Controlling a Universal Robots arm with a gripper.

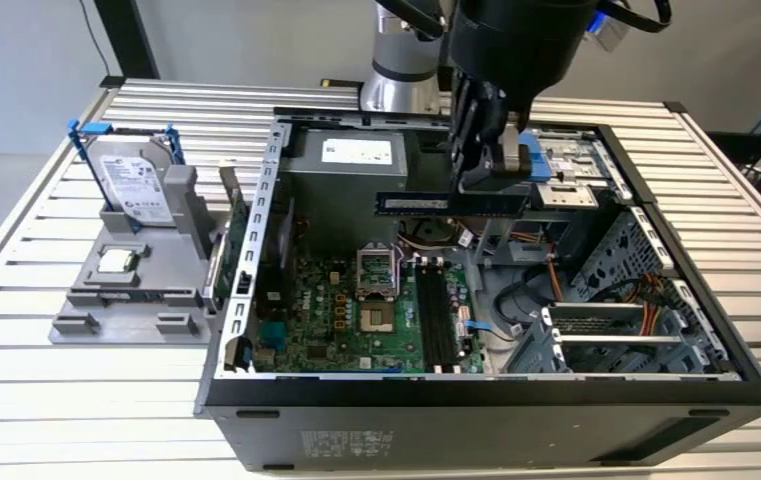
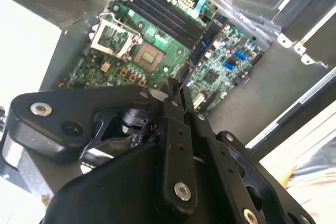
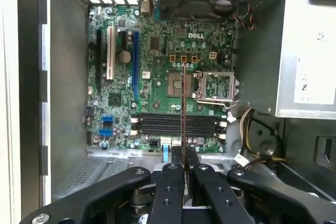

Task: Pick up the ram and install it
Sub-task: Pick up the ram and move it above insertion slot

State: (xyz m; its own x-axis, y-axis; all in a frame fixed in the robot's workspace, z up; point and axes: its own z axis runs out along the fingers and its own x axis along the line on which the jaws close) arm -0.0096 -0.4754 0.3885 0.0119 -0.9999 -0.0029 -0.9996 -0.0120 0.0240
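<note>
The ram [image 1: 450, 204] is a long dark-blue stick held level above the open computer case [image 1: 487, 400]. My gripper [image 1: 484, 182] is shut on the stick near its middle. In both wrist views the black fingers [image 3: 170, 182] pinch the ram [image 3: 183, 103], which shows edge-on in the first wrist view and as a dark strip [image 2: 206, 38] in the second. Below it lie the black memory slots [image 1: 436, 318] of the green motherboard [image 1: 327, 320]; the slots [image 3: 176, 124] look bare. The stick hangs well above them.
An open processor socket [image 1: 373, 270] sits beside the slots. A silver power supply [image 1: 353, 160] stands at the case's back, and drive cages [image 1: 620, 330] with cables on the exterior view's right. Outside the case, a grey fixture [image 1: 113, 300] holds a hard drive [image 1: 133, 180] and a square chip [image 1: 116, 260].
</note>
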